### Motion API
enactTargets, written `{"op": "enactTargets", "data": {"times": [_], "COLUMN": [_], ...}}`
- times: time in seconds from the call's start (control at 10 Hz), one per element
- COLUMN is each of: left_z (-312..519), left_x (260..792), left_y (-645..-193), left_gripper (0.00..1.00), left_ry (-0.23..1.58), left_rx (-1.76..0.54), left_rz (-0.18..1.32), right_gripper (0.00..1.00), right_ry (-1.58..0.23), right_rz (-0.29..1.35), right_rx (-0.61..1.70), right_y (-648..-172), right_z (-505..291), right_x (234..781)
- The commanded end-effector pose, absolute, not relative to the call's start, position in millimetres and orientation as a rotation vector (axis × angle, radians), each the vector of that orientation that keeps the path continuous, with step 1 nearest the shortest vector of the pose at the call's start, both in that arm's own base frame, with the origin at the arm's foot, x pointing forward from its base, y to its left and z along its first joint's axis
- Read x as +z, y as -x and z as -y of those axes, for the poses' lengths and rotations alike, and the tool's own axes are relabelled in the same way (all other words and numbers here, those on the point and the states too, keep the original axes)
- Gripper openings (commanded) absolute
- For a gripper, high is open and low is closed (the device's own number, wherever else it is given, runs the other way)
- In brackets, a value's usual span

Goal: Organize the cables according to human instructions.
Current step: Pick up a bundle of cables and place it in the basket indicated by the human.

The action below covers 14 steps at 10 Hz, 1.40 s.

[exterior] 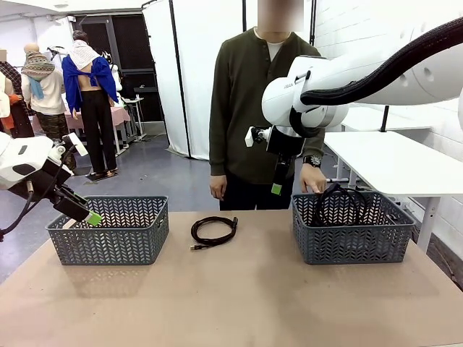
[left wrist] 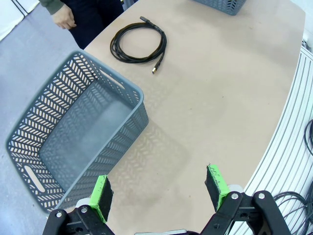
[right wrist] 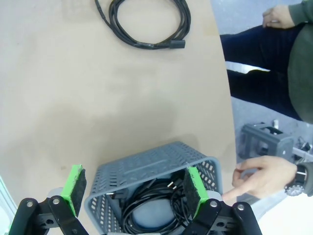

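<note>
One black coiled cable (exterior: 213, 231) lies on the table between two grey baskets; it also lies at the top of both wrist views, cable (left wrist: 138, 43) and cable (right wrist: 146, 22). More coiled cables (exterior: 340, 201) sit inside the right basket (exterior: 347, 242), seen from above as cables (right wrist: 146, 210) in the basket (right wrist: 146, 171). My right gripper (exterior: 278, 184) hangs open above the table just left of that basket, its own view showing the gripper (right wrist: 134, 186) over the basket's near rim. My left gripper (exterior: 87, 215) is open by the left basket (exterior: 108, 238); seen from the wrist, the gripper (left wrist: 159, 191) holds nothing.
A person stands at the far side. One hand (exterior: 312, 179) rests a finger at the right basket's far rim, the same hand (right wrist: 259, 176) showing in the right wrist view. The other hand (exterior: 217, 188) hangs by the person's side. The left basket's wall (left wrist: 117, 142) is close to my left fingers.
</note>
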State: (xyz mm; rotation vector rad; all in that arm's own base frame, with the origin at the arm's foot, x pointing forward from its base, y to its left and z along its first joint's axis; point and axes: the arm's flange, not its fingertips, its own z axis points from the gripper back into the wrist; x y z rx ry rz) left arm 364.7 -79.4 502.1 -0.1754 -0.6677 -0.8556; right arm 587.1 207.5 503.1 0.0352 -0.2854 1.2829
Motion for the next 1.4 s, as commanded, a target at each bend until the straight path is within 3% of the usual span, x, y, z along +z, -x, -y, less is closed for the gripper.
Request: {"op": "enactTargets", "data": {"times": [0.0, 0.9, 1.3], "left_z": [78, 78, 78], "left_x": [501, 501, 501], "left_y": [-366, -366, -366], "left_gripper": [1.00, 1.00, 1.00], "left_ry": [0.189, 0.189, 0.189], "left_rx": [-0.855, -0.855, -0.855], "left_rz": [0.674, 0.674, 0.674], "right_gripper": [1.00, 1.00, 1.00], "right_ry": [-0.031, -0.035, -0.076], "right_rz": [0.297, 0.285, 0.323], "right_rx": [1.274, 1.283, 1.534], "right_y": [-588, -587, -596], "right_z": [-207, -207, -239], "right_x": [502, 503, 504]}}
